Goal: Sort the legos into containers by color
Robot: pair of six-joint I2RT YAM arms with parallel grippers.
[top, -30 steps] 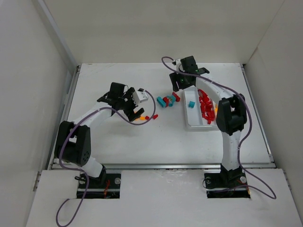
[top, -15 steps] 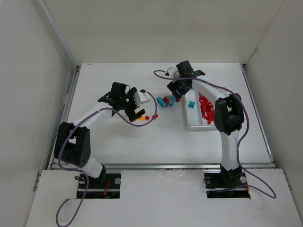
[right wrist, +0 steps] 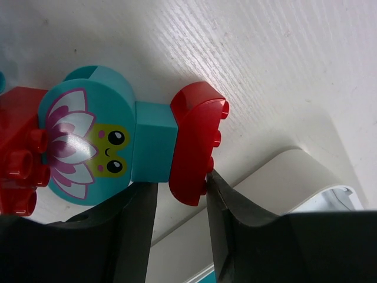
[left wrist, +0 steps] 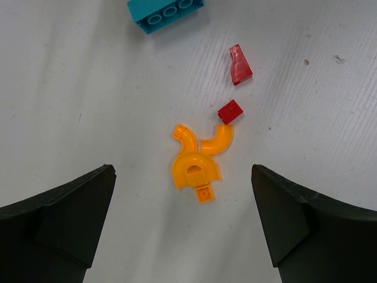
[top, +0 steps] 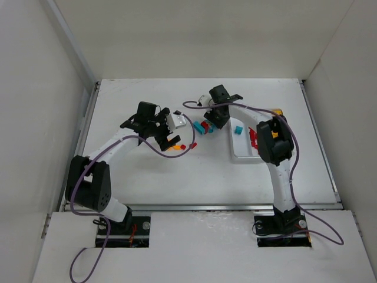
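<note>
A white table (top: 147,177) is seen from above, with two robot arms over it. The left gripper (left wrist: 182,171) hovers well above the table with its two dark fingers (left wrist: 65,218) spread wide apart, holding nothing. On the surface between them lies a touching cluster of orange curved plastic pieces (left wrist: 194,162). Just beside one orange curve sits a small red square brick (left wrist: 230,111). A translucent red wedge piece (left wrist: 240,63) lies a little farther off, and a teal studded brick (left wrist: 166,12) sits at the top edge of that view.

The right gripper (top: 213,118) is low at a loose pile of teal and red bricks (top: 205,125), just left of the shallow white plastic tray (top: 235,154). Its wrist camera shows its fingers close together on either side of the lower end of a rounded red brick (right wrist: 194,135). One finger touches it and a thin gap shows at the other, so a firm clamp cannot be told. The rounded red brick butts against a small teal block (right wrist: 153,147). That block meets a round teal piece printed with a flower and a frog face (right wrist: 88,141), with a red studded brick (right wrist: 17,159) against its far side. All of these rest on the table beside the tray's corner.

In the tray, a single teal piece (top: 238,130) lies in the left compartment and a row of red pieces (top: 254,140) lies in the next one. The right arm hides part of the tray.
</note>
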